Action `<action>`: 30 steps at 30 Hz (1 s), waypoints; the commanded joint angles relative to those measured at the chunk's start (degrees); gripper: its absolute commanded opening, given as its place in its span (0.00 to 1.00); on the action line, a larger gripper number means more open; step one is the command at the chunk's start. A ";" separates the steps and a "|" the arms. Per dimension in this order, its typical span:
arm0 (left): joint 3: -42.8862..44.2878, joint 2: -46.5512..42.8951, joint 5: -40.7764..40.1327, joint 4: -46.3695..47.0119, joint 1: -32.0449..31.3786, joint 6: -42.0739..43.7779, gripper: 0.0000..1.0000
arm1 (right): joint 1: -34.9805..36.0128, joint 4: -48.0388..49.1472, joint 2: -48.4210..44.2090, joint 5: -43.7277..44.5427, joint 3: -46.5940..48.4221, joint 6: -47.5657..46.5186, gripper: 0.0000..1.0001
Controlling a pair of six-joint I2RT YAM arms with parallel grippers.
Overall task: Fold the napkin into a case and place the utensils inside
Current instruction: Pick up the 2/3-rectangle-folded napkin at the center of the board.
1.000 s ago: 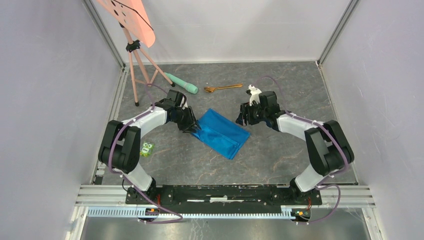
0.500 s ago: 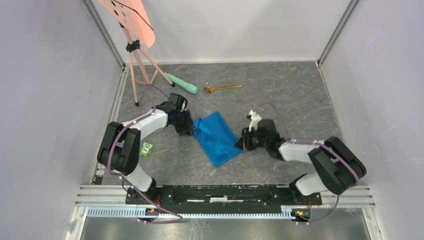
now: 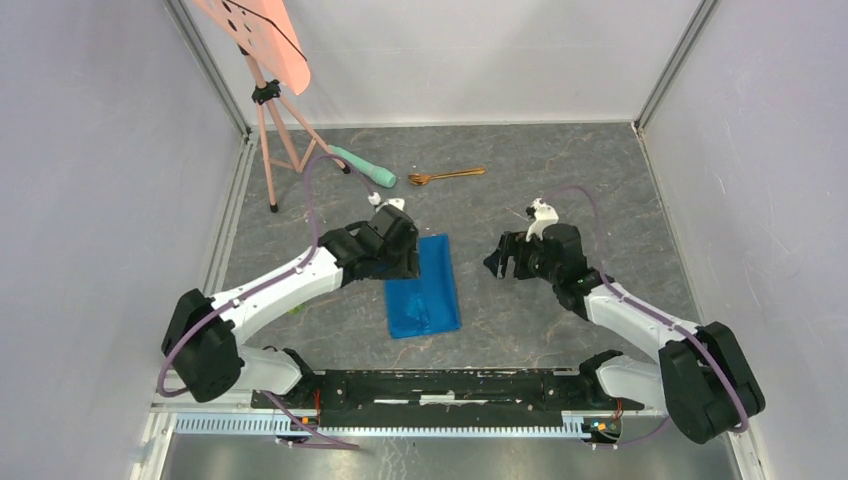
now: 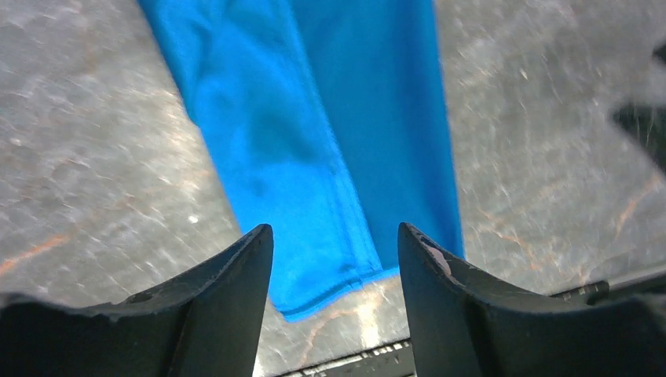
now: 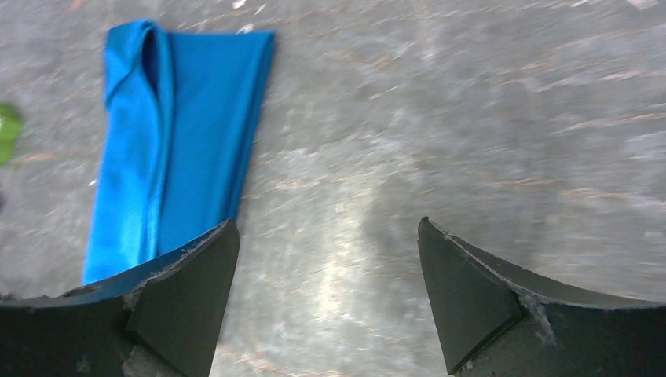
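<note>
The left gripper [image 4: 334, 243] is seen with its two black fingers spread apart and nothing clasped between them; in the left wrist view one short end of the bright blue soft cloth napkin [image 4: 314, 118] is framed by the gap, though whether the fingertips touch the cloth cannot be told. From above, this left gripper [image 3: 408, 258] is placed over the far left corner of the napkin [image 3: 425, 292], which is laid flat on the grey marbled table [image 3: 580, 180] as a narrow, layered oblong with a stitched hem along its edge and a lengthwise fold down its middle. The right gripper [image 5: 326, 228] is likewise held wide, with nothing between its dark fingers and only bare table beneath the gap; the napkin [image 5: 181, 133] is seen at the left of its view, one long side rolled over into a soft ridge. In the top view the right gripper [image 3: 500, 262] is found just to the right of the cloth, apart from it. The thin copper-gold metal utensils [image 3: 447, 176] are left well beyond the napkin toward the far wall, near a mint-green cylinder [image 3: 365, 168] and a pink tripod stand [image 3: 275, 125].
</note>
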 commanded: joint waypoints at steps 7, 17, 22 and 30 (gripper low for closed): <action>16.11 18.41 -10.51 -11.91 -21.58 -19.84 0.66 | -17.62 -11.20 2.48 -5.75 4.75 -6.77 0.92; 28.93 34.13 -11.19 -20.46 -26.09 -22.75 0.65 | -18.03 -8.43 1.46 -11.90 1.24 -6.93 0.92; 29.97 37.14 -10.89 -21.29 -26.12 -22.72 0.61 | -18.07 -7.11 1.37 -13.18 0.10 -6.53 0.92; 29.96 40.71 -11.25 -21.18 -25.82 -22.21 0.53 | -17.96 -6.27 1.56 -14.06 -1.48 -6.36 0.92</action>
